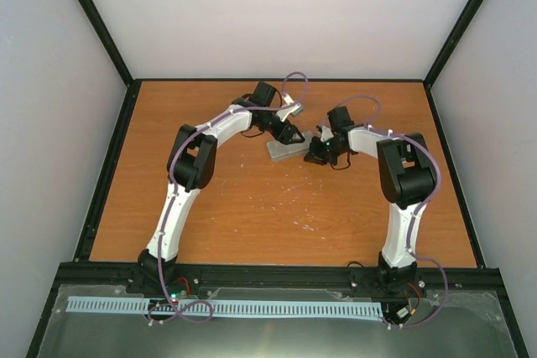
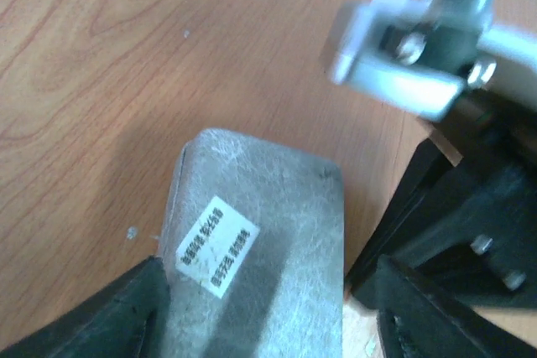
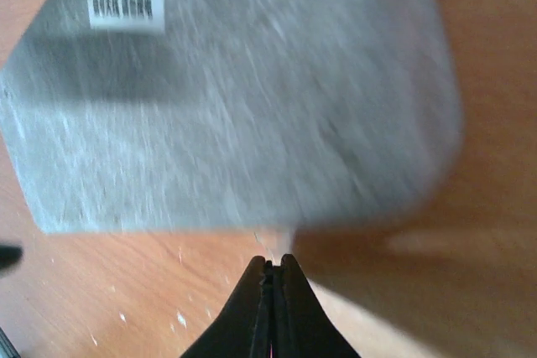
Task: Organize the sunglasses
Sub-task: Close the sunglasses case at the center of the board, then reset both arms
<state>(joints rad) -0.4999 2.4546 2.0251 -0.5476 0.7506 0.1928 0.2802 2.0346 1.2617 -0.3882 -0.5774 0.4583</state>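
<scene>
— Near the middle of the surface [image 1: 252,215], both arms meet over a grey case [image 1: 281,153]. Where are the sunglasses?

— No view shows them. The case lies shut, felt-like outer face up, with a white barcode sticker [image 2: 216,245] on it. My guess is that they are already inside, but with the lid down I cannot confirm it.

— And the claws?

— The left claw [image 2: 268,272] is spread and straddles one end of the case. One finger is right at its corner; the other stands a little apart from its edge. The right claw [image 3: 273,264] is pressed together with nothing between its fingers, its tip just off the long edge of the case.

— If the sunglasses did need moving, how would they handle?

— I would expect them to be light and fragile. The thin temple arms would flex or snag, and the lenses would be slippery and easy to scratch. The bridge, or the frame front beside a hinge, would be the safer hold, gripped gently.

— And the case itself?

— It looks stiff, and its fabric-like skin should give good friction. Pinching across its narrow width, as the left claw is placed to do, seems sound.
</scene>
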